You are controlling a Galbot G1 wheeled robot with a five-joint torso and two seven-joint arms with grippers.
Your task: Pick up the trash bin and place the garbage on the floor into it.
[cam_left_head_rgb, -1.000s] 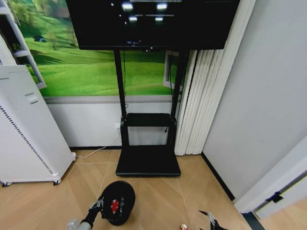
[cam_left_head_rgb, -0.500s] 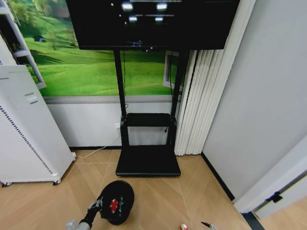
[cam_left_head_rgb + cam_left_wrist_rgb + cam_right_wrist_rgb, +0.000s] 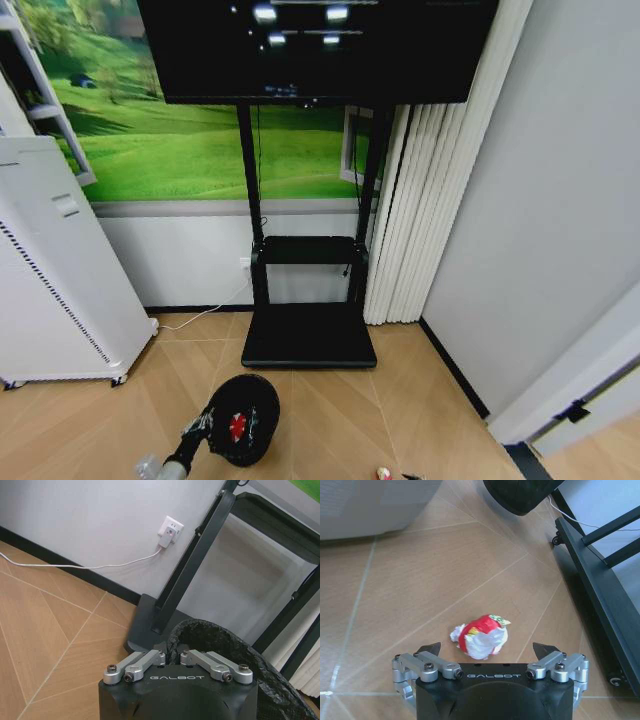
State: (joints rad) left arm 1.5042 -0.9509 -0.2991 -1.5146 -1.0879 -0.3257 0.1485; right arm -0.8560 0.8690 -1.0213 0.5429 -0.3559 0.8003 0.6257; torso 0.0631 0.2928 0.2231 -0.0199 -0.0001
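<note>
The trash bin point(image 3: 243, 433) is small, round and black, and hangs just above the wooden floor with a red-and-white wrapper point(image 3: 237, 428) inside. My left gripper point(image 3: 203, 428) is shut on its near rim; in the left wrist view the left gripper point(image 3: 172, 656) clamps the bin's lined rim point(image 3: 227, 647). My right gripper point(image 3: 487, 648) is open, low over the floor, its fingers on either side of a crumpled red-and-white wrapper point(image 3: 481, 636). That wrapper point(image 3: 383, 474) lies at the head view's bottom edge. A clear part sticks out from my left arm.
A black TV-stand base point(image 3: 308, 337) sits on the floor just beyond the bin, and its frame point(image 3: 600, 570) runs close beside my right gripper. A white cabinet point(image 3: 50, 280) stands at the left, with a white cable point(image 3: 200, 318) along the wall. A grey wall point(image 3: 540, 200) closes the right.
My right gripper has dropped lower and almost left the head view's bottom edge. The bin and left gripper have stayed almost in place.
</note>
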